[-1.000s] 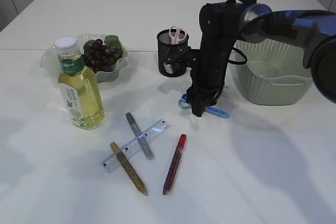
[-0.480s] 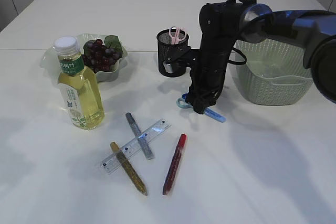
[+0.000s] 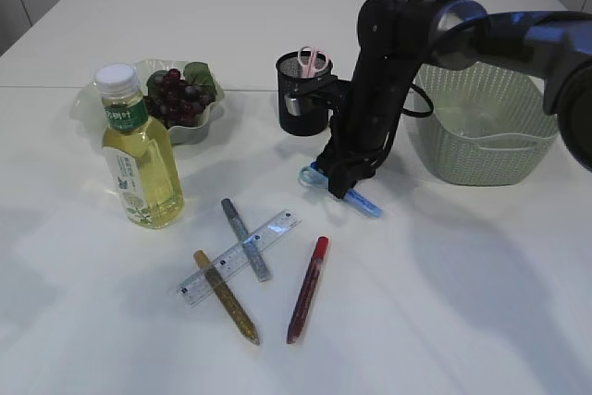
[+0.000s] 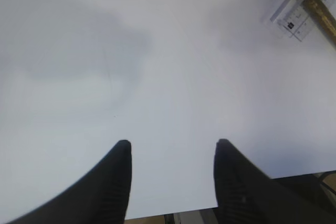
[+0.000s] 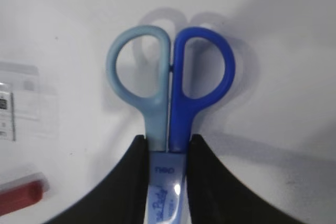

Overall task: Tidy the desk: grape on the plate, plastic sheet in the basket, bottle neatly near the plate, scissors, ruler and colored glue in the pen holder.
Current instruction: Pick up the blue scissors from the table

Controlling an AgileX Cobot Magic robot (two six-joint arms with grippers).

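- Scissors (image 5: 169,103), blue-handled, sit clamped between the two black fingers of the right gripper (image 5: 167,148), which press on either side just below the finger loops; one loop is pale blue, the other deep blue.
- From the exterior camera the scissors (image 3: 338,187) hang tilted under the right gripper (image 3: 344,179), in front of the black mesh pen holder (image 3: 301,94); whether the tip touches the table (image 3: 444,302) cannot be told.
- Pink-handled scissors (image 3: 312,57) stand in the pen holder.
- Left gripper (image 4: 170,153) hovers over bare table, fingers apart and holding nothing.
- Clear ruler (image 3: 239,257) lies flat, crossed by a silver glue pen (image 3: 245,239) and a gold glue pen (image 3: 225,296); a red glue pen (image 3: 307,289) lies just beside them.
- Bottle (image 3: 139,150) stands upright in front of the plate (image 3: 208,122), which holds the grapes (image 3: 176,97).
- Green basket (image 3: 481,131) stands right of the pen holder.
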